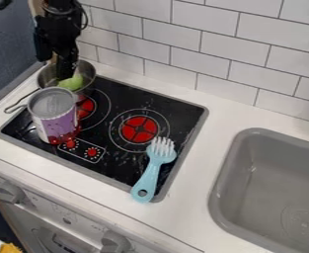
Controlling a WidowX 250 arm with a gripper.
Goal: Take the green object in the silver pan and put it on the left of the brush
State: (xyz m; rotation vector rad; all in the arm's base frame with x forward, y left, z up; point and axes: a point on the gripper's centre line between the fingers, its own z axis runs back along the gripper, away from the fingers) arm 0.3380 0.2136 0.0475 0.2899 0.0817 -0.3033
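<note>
While the green object [70,83] sits in the silver pan [87,74], the black hand [66,75] is down beside it, whether gripping I cannot tell; lifting it out and placing it left of the blue brush [152,170] are seemingly both undone

Pan [87,70] sits behind can [54,117], brush [154,167] lies right.

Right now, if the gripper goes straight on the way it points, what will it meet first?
Likely the green object in the silver pan, just below the gripper; depth is unclear, so they may even be touching.
</note>
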